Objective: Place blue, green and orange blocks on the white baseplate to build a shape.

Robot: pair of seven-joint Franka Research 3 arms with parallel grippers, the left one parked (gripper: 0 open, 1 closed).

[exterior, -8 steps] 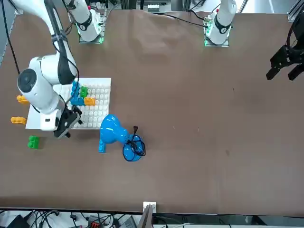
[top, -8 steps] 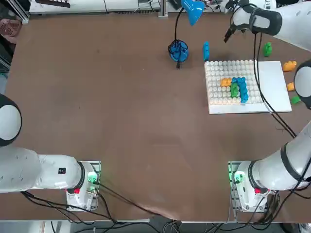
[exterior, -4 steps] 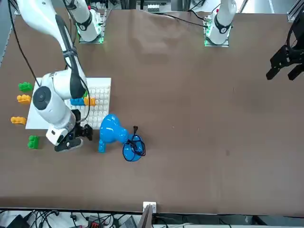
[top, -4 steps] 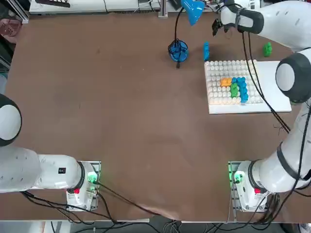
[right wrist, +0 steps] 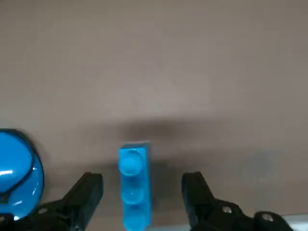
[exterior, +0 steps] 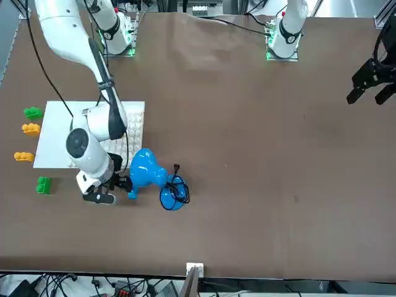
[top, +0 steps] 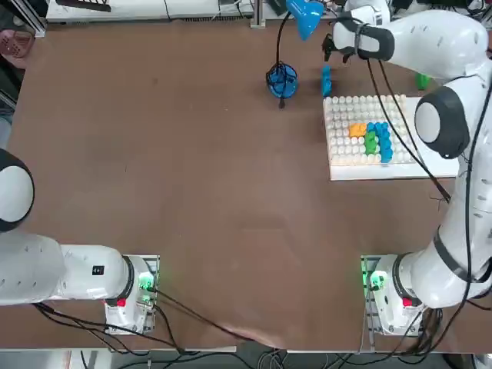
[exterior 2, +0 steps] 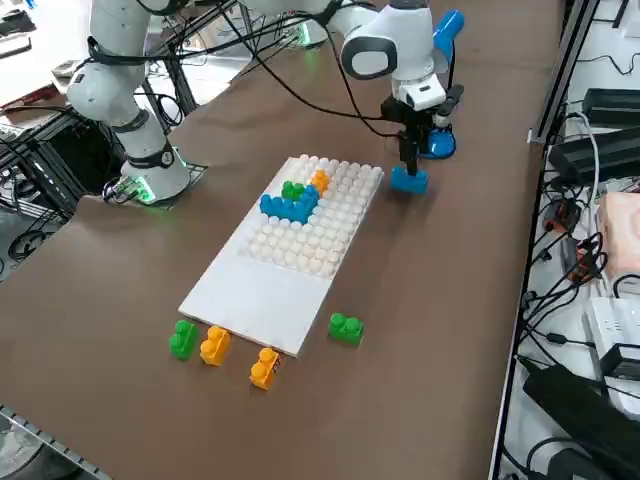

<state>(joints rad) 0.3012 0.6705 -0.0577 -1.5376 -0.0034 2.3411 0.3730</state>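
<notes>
A loose blue block [top: 327, 79] lies on the table between the white baseplate [top: 431, 131] and the lamp. My right gripper [right wrist: 142, 192] hangs open just over it, one finger [right wrist: 88, 193] on each side, not touching; the same gripper [exterior 2: 405, 157] stands upright above the block [exterior 2: 409, 180]. On the studded plate [exterior 2: 255, 290] sit an orange block [top: 357, 130], a green block [top: 371, 142] and a blue L-shaped row [top: 383, 140], packed together.
A blue desk lamp [top: 281, 80] stands close to the loose blue block, its base [right wrist: 17, 174] beside one finger. Loose green [exterior 2: 345, 327], green [exterior 2: 183, 338] and two orange blocks [exterior 2: 214, 346] lie past the plate's smooth end.
My right arm swung from past the plate's far corner toward the lamp and now hovers over the loose blue block. The fingers stayed open; no block moved.
</notes>
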